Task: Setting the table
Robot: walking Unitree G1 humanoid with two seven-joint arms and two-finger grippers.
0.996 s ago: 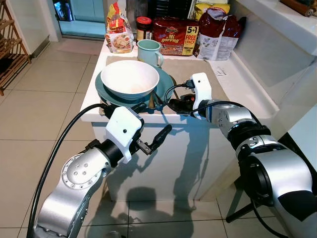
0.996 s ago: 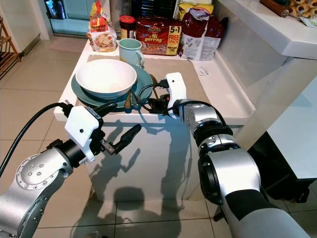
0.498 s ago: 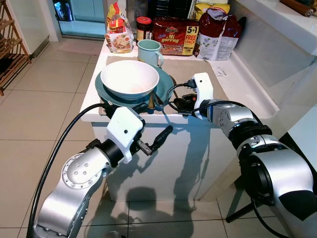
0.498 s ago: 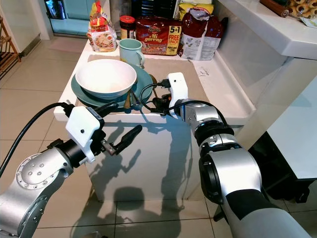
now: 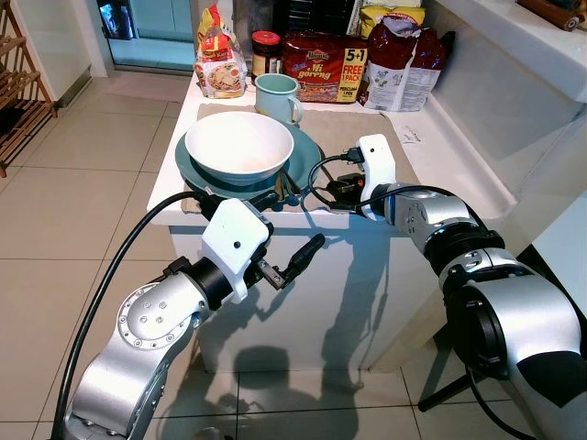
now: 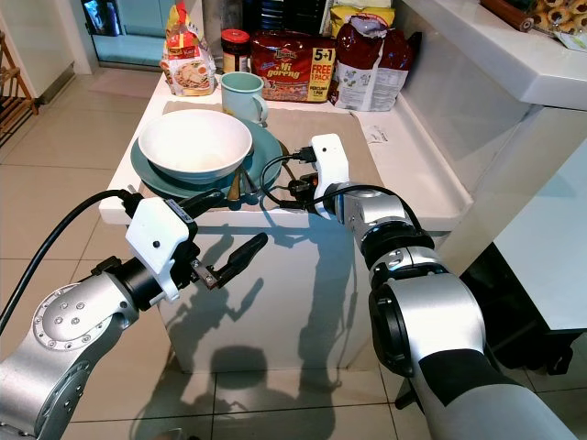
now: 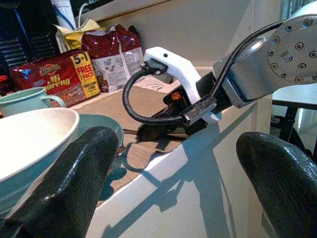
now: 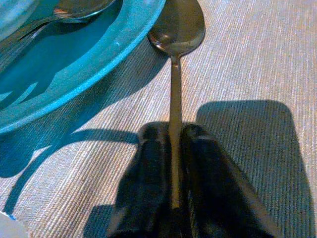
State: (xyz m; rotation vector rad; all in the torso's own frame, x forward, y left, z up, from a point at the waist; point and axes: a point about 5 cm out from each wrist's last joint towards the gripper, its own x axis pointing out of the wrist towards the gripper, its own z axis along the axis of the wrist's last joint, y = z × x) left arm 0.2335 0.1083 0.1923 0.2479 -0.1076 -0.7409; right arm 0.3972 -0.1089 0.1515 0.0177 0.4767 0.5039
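My right gripper (image 8: 171,148) is clamped on the handle of a spoon (image 8: 177,29), which lies on the beige placemat (image 8: 257,64) just beside the rim of the blue plate (image 8: 99,64). A white bowl (image 5: 239,145) sits on that plate. My left gripper (image 5: 289,257) hangs with fingers apart in front of the counter (image 5: 170,197).

white bowl (image 7: 29,134) on teal plate (image 7: 96,126) — fingers (image 7: 74,183) apart

Harsh, directional indoor light; head views sharp, no motion blur. My arms cast hard shadows down the white counter front (image 5: 348,302) onto the floor tiles (image 5: 64,211). My right fingers loom soft, out of focus.
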